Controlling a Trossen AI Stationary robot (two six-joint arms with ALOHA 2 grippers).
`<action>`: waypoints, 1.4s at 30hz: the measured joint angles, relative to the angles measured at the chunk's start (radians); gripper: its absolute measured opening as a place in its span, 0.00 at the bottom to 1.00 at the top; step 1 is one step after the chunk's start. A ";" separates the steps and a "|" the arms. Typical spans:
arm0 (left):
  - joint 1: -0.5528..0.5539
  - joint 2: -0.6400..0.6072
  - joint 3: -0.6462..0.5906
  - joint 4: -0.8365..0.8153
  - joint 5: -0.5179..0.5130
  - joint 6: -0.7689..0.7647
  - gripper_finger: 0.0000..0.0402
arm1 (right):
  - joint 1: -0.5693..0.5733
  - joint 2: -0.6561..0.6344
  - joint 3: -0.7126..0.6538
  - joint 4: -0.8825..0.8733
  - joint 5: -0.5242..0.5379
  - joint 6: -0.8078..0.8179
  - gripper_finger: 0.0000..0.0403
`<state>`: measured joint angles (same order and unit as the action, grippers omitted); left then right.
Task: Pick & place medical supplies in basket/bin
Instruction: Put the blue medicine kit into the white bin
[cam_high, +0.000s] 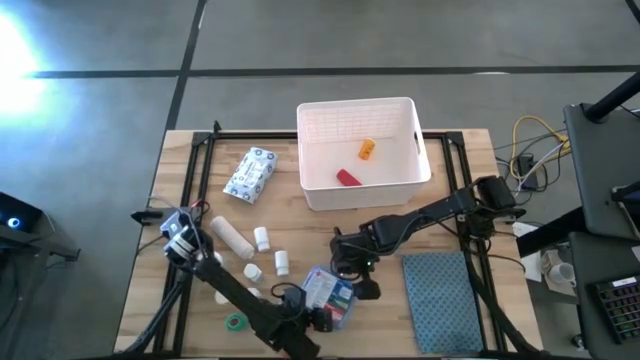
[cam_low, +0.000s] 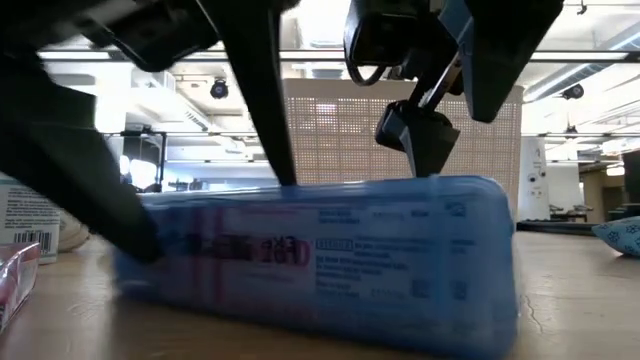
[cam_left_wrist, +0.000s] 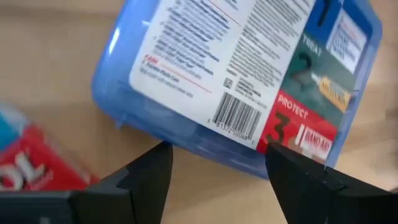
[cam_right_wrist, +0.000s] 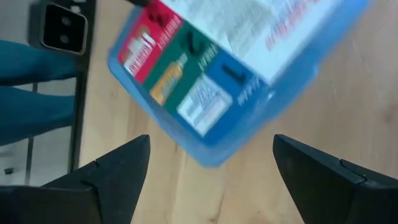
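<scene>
The blue first-aid box (cam_high: 330, 293) is tilted, partly raised off the table near its front edge and fills the low view (cam_low: 320, 262). My left gripper (cam_left_wrist: 217, 155) is open, with its fingers straddling one long edge of the box (cam_left_wrist: 236, 81). My right gripper (cam_right_wrist: 211, 149) is open wide and hovers just above the box's other end (cam_right_wrist: 224, 68); one of its fingers (cam_low: 420, 135) shows above the box top. The white basket (cam_high: 400, 185) stands at the far side and holds an orange item (cam_high: 367, 149) and a red item (cam_high: 347, 178). My left gripper has its open fingertips (cam_left_wrist: 160, 155) right at the label side's edge (cam_left_wrist: 205, 140) of the blue box, coming from above. Whether they touch it I cannot tell. The box is tilted, partly raised off the table.
Left of the box lie a wipes packet (cam_high: 250, 173), a gauze roll (cam_high: 228, 235), small white bottles (cam_high: 261, 238) and a green tape roll (cam_high: 235, 322). A red packet (cam_left_wrist: 31, 171) lies close by my left gripper. The teal-grey mat (cam_high: 445, 300) is on the right.
</scene>
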<state>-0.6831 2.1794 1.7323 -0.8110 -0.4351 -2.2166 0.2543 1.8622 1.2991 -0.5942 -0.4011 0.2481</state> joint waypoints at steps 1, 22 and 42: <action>0.005 -0.002 -0.004 0.000 -0.003 0.014 0.58 | 0.000 0.001 0.000 0.010 0.000 0.006 0.81; -0.001 -0.036 -0.018 -0.092 -0.060 0.008 0.58 | -0.014 -0.056 -0.322 0.380 0.000 0.592 0.81; 0.033 -0.037 -0.124 0.112 -0.064 0.016 0.58 | -0.047 -0.094 -0.464 0.635 0.020 0.689 0.81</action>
<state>-0.6496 2.1422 1.6081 -0.6988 -0.4990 -2.2009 0.2073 1.7683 0.8349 0.0406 -0.3810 0.9366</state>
